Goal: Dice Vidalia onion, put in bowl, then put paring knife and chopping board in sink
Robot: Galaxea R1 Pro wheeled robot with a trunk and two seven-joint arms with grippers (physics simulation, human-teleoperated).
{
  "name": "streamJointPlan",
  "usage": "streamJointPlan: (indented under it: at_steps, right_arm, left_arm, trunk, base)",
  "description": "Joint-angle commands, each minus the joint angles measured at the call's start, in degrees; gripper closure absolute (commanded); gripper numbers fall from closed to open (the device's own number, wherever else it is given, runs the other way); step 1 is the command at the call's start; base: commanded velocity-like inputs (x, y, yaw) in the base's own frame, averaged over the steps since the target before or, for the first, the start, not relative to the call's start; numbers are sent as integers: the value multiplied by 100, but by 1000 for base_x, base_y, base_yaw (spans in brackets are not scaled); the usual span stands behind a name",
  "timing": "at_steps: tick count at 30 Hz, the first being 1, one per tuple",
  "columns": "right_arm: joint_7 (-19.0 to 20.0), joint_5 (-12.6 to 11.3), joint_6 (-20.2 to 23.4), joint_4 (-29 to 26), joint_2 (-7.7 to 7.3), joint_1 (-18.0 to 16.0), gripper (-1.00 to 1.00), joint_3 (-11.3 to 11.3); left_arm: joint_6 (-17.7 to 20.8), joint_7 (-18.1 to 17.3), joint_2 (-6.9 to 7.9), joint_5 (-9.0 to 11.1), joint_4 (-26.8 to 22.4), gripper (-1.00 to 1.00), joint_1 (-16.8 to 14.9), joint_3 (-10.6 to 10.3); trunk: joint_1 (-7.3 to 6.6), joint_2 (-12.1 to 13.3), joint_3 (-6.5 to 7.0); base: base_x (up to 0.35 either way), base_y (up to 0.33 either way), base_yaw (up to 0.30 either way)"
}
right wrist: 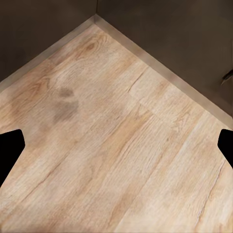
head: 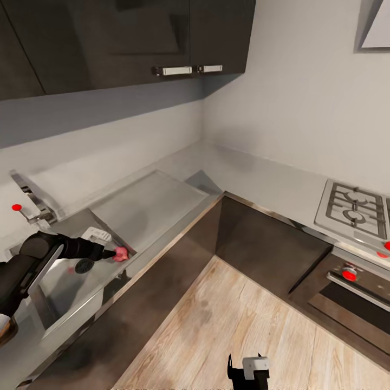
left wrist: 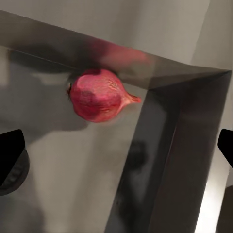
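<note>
Lowest in the head view, at 6 o'clock, the right gripper (head: 248,374) hangs over the wooden floor (right wrist: 116,145), fingers spread and empty. At 9 o'clock, the left gripper (head: 118,253) reaches into the sink (head: 59,292), fingers apart, close to the Vidalia onion (left wrist: 99,94) lying in a basin corner, not yet gripped. By my judgement the task has barely begun: lifting, dicing, bowling and clearing all remain.
</note>
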Motion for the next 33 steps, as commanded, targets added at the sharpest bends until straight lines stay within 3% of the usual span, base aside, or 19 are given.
streamJointPlan:
  at_steps: [1, 8, 33]
  right_arm:
    - [-33, -25, -11, 6, 2, -5, -100, 49]
    - [-33, -25, -11, 6, 2, -5, -100, 49]
    - [-35, -25, -11, 6, 2, -5, -100, 49]
  left_arm:
    - [42, 30, 6, 58, -2, -100, -7, -36]
    - [41, 30, 6, 58, 4, -100, -7, -273]
    - [41, 30, 16, -134, 52, -100, -7, -295]
  trunk:
    - [3, -12, -18]
    - [3, -12, -70]
    - [3, -12, -135]
  base:
    - [6, 0, 0]
    - [103, 0, 0]
    - [43, 0, 0]
